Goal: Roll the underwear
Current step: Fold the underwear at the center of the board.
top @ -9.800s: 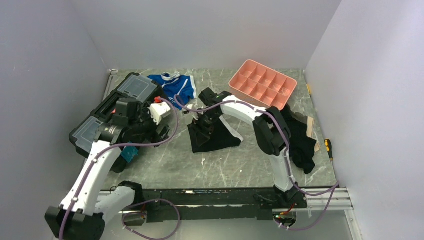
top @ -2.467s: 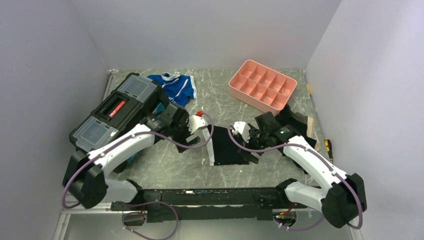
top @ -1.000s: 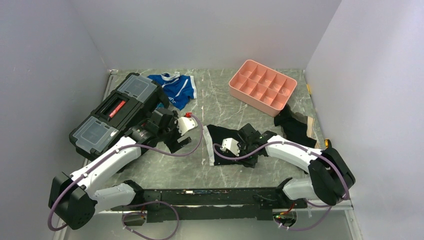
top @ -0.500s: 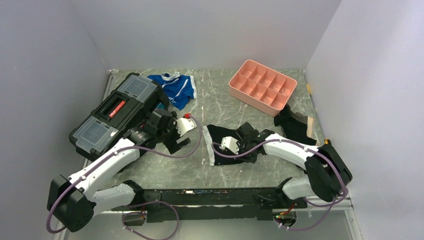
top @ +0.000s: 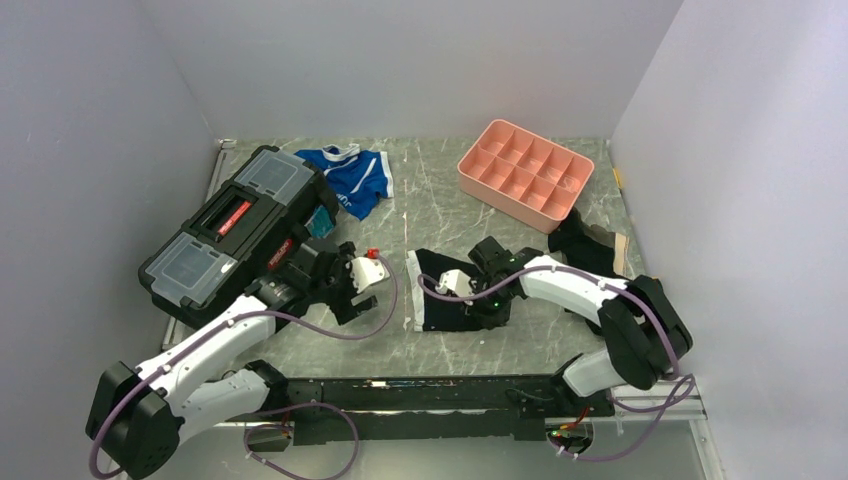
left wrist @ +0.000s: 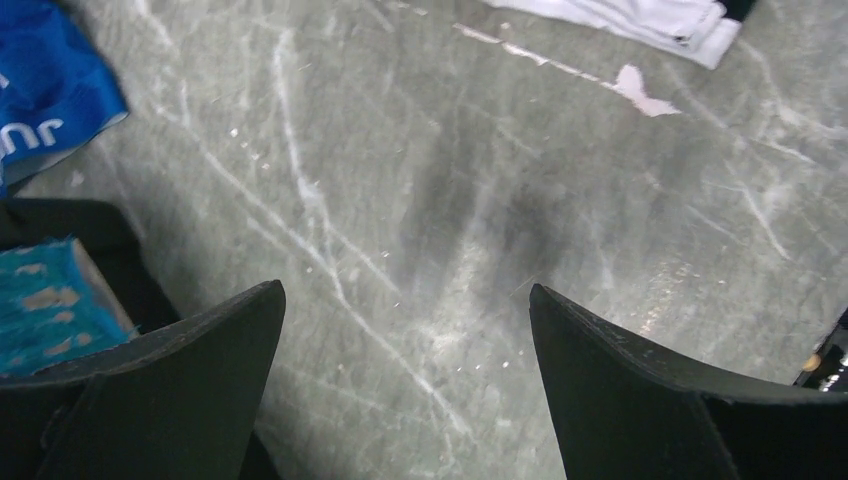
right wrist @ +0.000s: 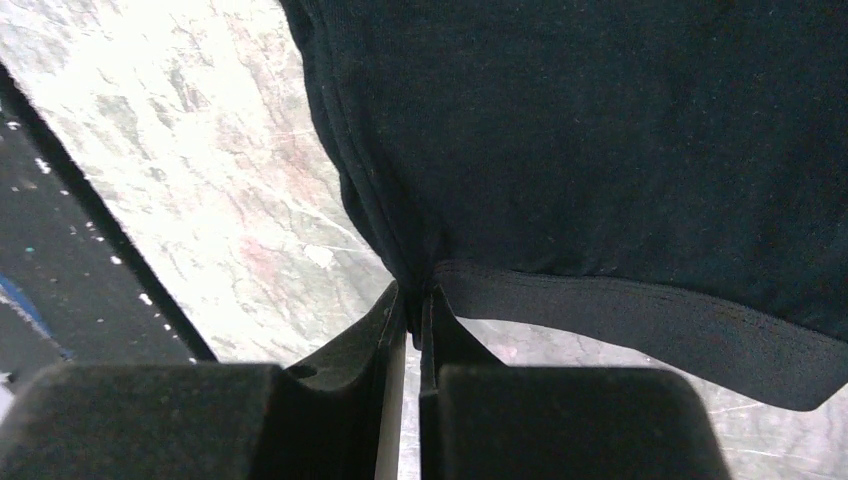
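The underwear (top: 438, 303) is black with a white side stripe (top: 410, 292) and lies mostly flat mid-table. My right gripper (top: 487, 306) sits at its near right edge. In the right wrist view its jaws (right wrist: 412, 296) are shut on a pinched fold of the black fabric (right wrist: 600, 140), with the dark waistband (right wrist: 660, 320) trailing to the right. My left gripper (top: 347, 298) hovers left of the garment, apart from it. In the left wrist view it stands wide open (left wrist: 405, 300) over bare stone, and the white stripe (left wrist: 640, 20) shows at the top edge.
A black toolbox (top: 235, 225) fills the left side, with a blue-and-white shirt (top: 350, 175) behind it. A pink compartment tray (top: 525, 170) stands at the back right. Dark clothing (top: 590, 255) lies by the right wall. A blue part of the toolbox sits beside my left finger.
My right gripper has closed on the underwear's edge and gathered the fabric slightly leftward. The left arm has drawn back toward the near edge, still open.
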Motion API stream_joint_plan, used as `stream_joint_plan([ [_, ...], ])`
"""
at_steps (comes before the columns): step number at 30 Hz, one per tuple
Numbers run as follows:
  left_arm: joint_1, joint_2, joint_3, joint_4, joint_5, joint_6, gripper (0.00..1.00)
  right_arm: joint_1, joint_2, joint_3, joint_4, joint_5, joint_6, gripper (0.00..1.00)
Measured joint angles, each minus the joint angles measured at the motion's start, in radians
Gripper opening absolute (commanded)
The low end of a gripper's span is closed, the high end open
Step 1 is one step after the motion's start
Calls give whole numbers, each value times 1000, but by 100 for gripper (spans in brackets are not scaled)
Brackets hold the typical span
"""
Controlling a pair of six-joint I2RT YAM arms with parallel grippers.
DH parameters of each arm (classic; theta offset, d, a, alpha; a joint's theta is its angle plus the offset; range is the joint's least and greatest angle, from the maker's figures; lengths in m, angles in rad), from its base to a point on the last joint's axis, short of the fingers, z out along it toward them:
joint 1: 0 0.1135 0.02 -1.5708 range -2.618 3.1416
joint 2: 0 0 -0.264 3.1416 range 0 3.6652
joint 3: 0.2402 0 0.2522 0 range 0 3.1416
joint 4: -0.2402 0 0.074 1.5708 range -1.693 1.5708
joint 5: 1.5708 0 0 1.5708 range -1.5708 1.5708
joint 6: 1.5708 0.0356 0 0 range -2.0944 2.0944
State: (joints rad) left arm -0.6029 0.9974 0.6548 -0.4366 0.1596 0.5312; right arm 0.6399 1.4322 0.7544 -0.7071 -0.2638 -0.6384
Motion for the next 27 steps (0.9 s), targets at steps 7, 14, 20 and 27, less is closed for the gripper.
stream_joint_plan([
  [7,-67,-3,-88,113,89,29,99,-79,94,106,-87,-106,-5,0],
  [14,-222,111,-87,219,113,60,94,-119,177,197,-162,-192,-10,0],
  [20,-347,232,-42,261,100,90,83,-146,233,241,-209,-238,-24,0],
  [27,-444,380,31,279,66,124,73,-161,249,248,-251,-240,-43,0],
])
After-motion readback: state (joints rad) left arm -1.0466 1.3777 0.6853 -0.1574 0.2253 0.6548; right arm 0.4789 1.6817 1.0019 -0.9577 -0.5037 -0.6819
